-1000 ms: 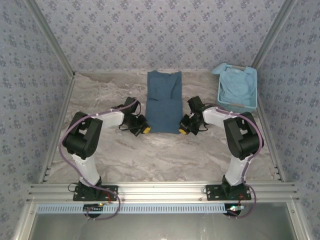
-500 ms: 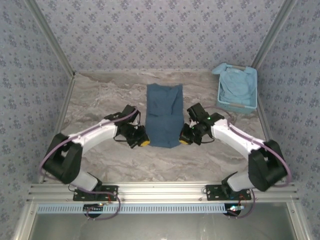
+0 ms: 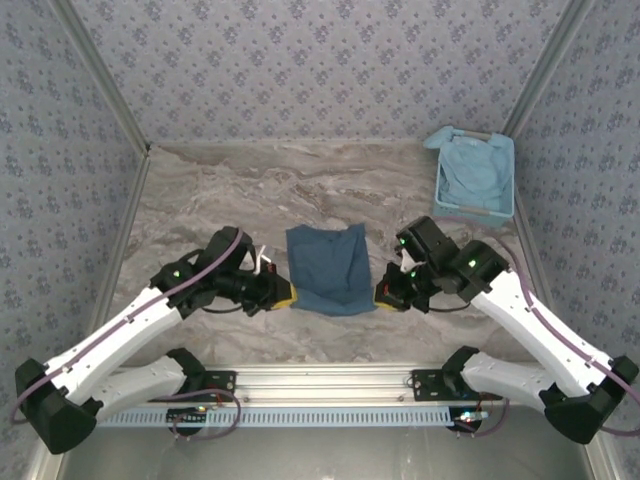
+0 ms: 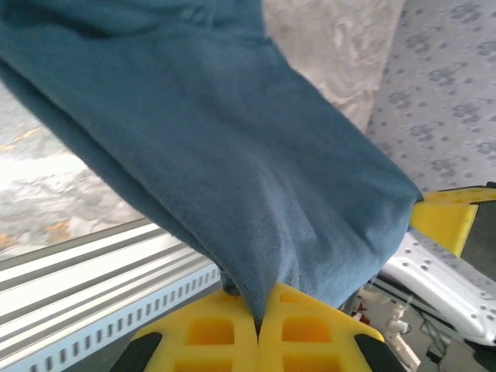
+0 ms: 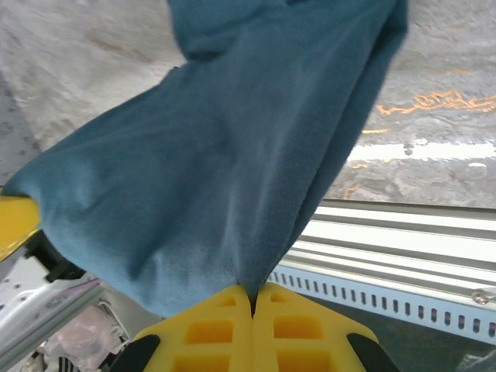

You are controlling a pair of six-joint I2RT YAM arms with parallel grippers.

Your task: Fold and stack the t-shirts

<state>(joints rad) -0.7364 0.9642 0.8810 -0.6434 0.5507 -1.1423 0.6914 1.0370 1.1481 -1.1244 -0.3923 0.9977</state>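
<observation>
- The left gripper (image 4: 258, 325) had its yellow fingers pressed together, pinching the near left corner of the dark teal-blue t-shirt (image 3: 328, 268), whose cloth rose away from the pinch.
- The right gripper (image 5: 253, 298) was likewise clamped on the same shirt's near right corner.
- The shirt was stretched between the two grippers over the near middle of the marble-patterned table (image 3: 200, 200). Whether its far edge touched the surface could not be told.
- The paler sky-blue t-shirt (image 3: 475, 168) lay crumpled in the pale-blue basket (image 3: 470, 213) at the far right corner, well apart from both arms.
</observation>
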